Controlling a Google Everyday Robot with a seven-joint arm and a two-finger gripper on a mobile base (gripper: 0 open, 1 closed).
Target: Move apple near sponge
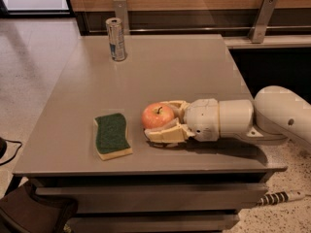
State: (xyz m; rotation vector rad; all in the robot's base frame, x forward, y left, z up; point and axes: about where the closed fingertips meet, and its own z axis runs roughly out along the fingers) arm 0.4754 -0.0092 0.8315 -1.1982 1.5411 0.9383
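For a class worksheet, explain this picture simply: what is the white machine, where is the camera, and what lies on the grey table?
The white limb from the right is a robot arm; its tip is a gripper, a two-fingered hand. One camera looks down at the table from its near side. A drink can stands at the far edge, a green-topped sponge lies near the front, and a red apple sits just right of it, apart. The gripper clasps the apple.
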